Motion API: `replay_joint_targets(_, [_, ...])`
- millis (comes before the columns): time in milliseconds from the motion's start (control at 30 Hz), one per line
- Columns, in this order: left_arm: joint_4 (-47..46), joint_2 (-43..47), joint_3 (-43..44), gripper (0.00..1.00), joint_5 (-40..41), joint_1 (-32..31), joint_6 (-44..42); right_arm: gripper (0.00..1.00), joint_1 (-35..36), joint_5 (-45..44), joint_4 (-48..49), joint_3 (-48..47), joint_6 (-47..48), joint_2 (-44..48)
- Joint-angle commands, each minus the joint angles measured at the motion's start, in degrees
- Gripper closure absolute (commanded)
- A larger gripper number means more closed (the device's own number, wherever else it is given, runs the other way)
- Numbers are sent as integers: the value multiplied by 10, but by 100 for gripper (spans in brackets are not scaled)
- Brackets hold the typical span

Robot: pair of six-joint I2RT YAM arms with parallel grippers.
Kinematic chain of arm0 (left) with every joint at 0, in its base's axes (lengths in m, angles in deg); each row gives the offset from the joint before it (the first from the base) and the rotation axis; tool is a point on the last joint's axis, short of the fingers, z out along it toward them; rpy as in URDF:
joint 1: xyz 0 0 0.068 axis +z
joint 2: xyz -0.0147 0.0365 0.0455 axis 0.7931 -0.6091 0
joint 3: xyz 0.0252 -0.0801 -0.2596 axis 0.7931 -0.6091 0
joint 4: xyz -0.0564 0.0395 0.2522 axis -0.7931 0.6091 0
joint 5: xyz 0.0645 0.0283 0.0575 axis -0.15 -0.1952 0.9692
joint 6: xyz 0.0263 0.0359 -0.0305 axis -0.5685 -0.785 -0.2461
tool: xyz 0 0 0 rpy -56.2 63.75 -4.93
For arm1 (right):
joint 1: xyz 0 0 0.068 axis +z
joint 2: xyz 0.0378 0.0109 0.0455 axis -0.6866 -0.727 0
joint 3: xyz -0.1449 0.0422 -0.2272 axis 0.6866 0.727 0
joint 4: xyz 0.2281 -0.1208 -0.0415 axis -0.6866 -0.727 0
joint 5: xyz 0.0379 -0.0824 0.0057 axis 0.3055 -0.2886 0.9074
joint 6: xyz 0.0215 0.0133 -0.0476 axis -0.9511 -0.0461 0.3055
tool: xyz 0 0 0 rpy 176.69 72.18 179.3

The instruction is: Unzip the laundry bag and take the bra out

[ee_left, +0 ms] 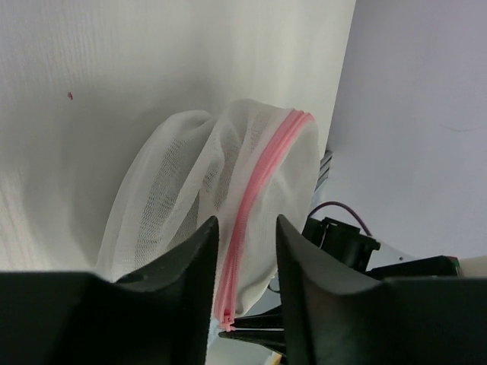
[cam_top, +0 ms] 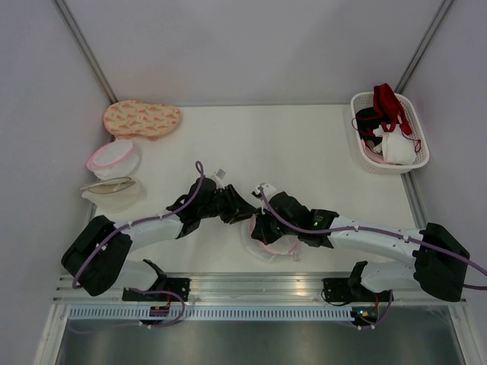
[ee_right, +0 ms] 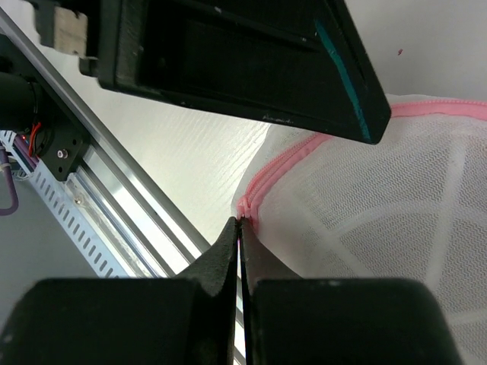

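I run this rig in what looks like a robotics lab cell. The white desk [cam_top: 304, 152] is boxed in by plain pale panels [cam_top: 251, 46] set on metal posts [cam_top: 85, 49]. An aluminium rail [cam_top: 228, 285] and a slotted cable duct [cam_top: 259, 312] run along its near edge, where both arms are bolted.

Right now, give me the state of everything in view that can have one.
laundry bag: slumped, zipped shut where visible.
left gripper: open, straddling the zipper.
right gripper: shut on the laundry bag's zipper end.
basket: holding garments.
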Motion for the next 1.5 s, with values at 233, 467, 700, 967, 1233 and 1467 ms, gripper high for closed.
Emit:
replay_joint_targets(233, [53,23,54,46,-35,-1,-58,99,2,-19,-11,-20,13,21])
replay_joint_targets(467, [158,21,90,46,-36,-1,-120,100,2,-33,-25,-24,20,29])
replay_joint_targets(700, [196,-12,110,46,-36,-14,-142,100,2,-40,-28,-36,22,21])
replay_joint_targets(967, [124,-32,104,76,-40,-18,-106,100,2,-33,-26,-43,28,15])
replay_joint_targets(1233, [131,-26,95,98,16,-14,-89,100,2,-33,-68,-43,27,13])
replay_joint_targets(1467, [139,26,47,98,76,27,-55,100,2,-32,-114,-11,11,18])
